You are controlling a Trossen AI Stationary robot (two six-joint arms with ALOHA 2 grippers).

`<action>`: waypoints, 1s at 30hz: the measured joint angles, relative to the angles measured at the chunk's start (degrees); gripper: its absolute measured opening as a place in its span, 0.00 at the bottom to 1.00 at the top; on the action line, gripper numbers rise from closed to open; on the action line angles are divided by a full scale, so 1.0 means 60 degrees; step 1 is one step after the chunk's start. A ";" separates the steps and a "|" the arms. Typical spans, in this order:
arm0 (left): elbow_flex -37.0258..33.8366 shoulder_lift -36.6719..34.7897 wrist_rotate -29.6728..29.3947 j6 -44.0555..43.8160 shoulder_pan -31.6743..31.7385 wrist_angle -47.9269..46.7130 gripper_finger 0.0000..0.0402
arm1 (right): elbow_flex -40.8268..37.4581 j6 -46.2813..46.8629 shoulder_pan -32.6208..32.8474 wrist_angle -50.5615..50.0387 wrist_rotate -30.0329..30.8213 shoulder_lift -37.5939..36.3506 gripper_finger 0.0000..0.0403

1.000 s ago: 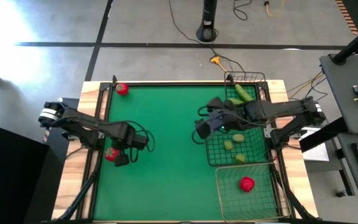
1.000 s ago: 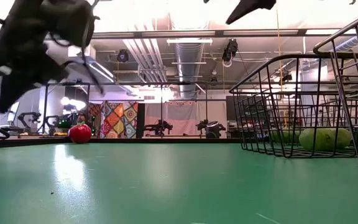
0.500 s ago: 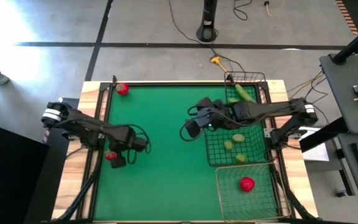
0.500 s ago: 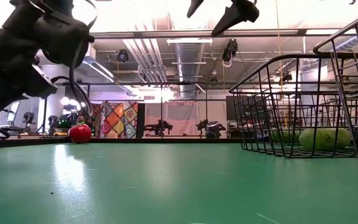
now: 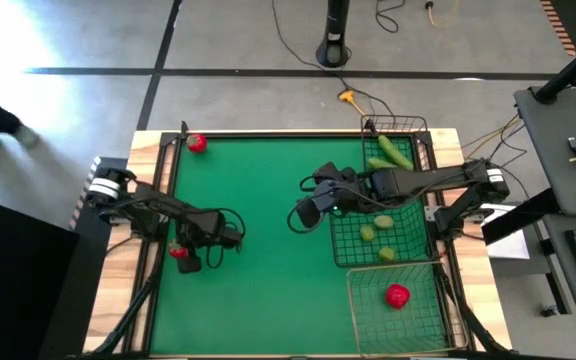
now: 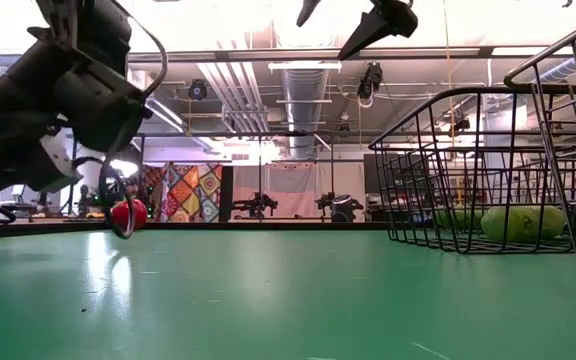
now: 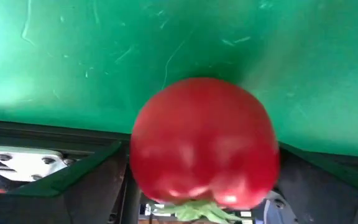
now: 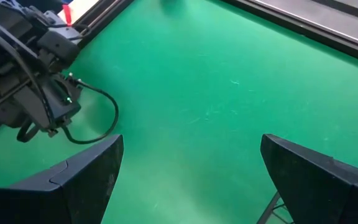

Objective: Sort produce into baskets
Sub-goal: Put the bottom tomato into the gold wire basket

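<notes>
A round red fruit [image 7: 204,143] with a green top [image 7: 197,211] sits between the fingers of my left gripper [image 5: 182,256], over the green mat near the table's left edge. My right gripper [image 5: 301,213] is open and empty above the middle of the mat, left of the larger dark basket [image 5: 340,240]; its wrist view [image 8: 191,186] shows only bare mat between the fingers. A second red fruit [image 5: 197,143] lies at the far left corner. The dark basket holds three yellow-green fruits [image 5: 368,233]. The narrow dark basket [image 5: 415,128] holds the cucumbers [image 5: 392,151]. The paler basket [image 5: 353,300] holds a red fruit [image 5: 397,295]. My left gripper does not yet grip the red fruit between its two fingers [image 7: 86,186]. The fingers come from above, pointing down. The fruit's green top faces back toward the wrist. Whether the fruit is clear of the mat, I cannot tell.
The mat's middle and near left are bare green [image 5: 268,290]. The three baskets stand in a row along the right side, from far to near. A dark frame rail [image 5: 158,220] and the wooden border run beside the left gripper. A cable loops off the left wrist [image 8: 98,118].
My right gripper has moved from over the larger dark basket's left rim toward the table's left, out over the bare mat, and stays open. My left arm has swung a little while its open gripper has come down around the red fruit.
</notes>
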 joint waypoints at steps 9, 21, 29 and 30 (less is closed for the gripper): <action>-0.0351 0.0188 -0.0152 0.0107 0.0000 0.0469 0.84 | 0.0000 -0.0007 0.0044 -0.0004 0.0022 -0.0004 0.93; 0.0502 -0.0450 -0.2209 -0.0099 -0.0013 0.0394 0.74 | 0.0035 -0.0110 0.0194 -0.0050 -0.0046 -0.0326 0.93; 0.3126 -0.1069 -0.4477 0.1312 0.1458 0.1965 0.74 | 0.0915 -0.0760 0.0764 -0.0074 0.0344 -0.0397 0.93; 0.3461 -0.0947 -0.4375 0.1454 0.1852 0.2345 0.74 | 0.0984 -0.0751 0.0847 -0.0076 0.0482 -0.0397 0.93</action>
